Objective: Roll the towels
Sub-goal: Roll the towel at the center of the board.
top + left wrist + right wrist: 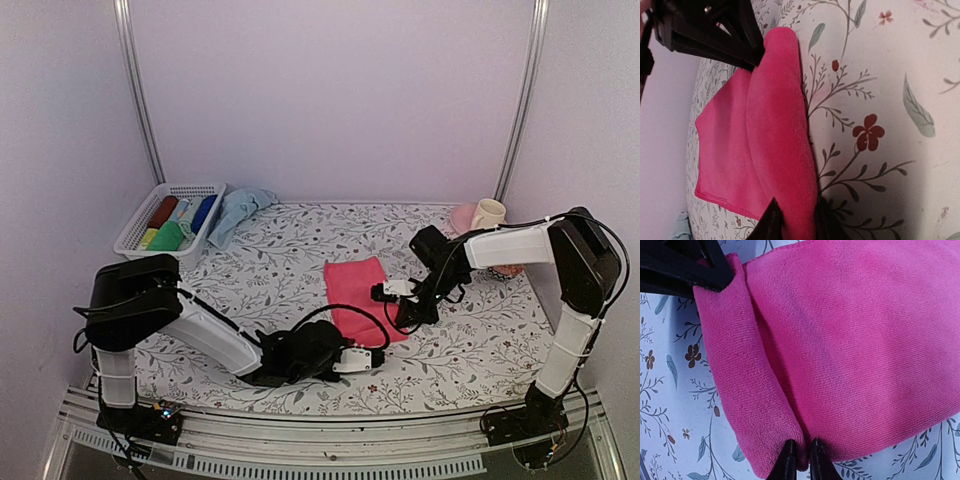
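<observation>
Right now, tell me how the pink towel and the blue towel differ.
Pink towel lies spread at the middle of the table, one edge folded over; blue towel sits crumpled beside the basket. Pink towel is bright, blue towel pale. Both are soft cloths, neither yet rolled.

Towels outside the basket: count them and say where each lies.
2. The pink towel lies at the middle of the table, one end partly rolled. The pale blue towel lies crumpled at the back left, beside the white basket. None seems hidden.
</observation>
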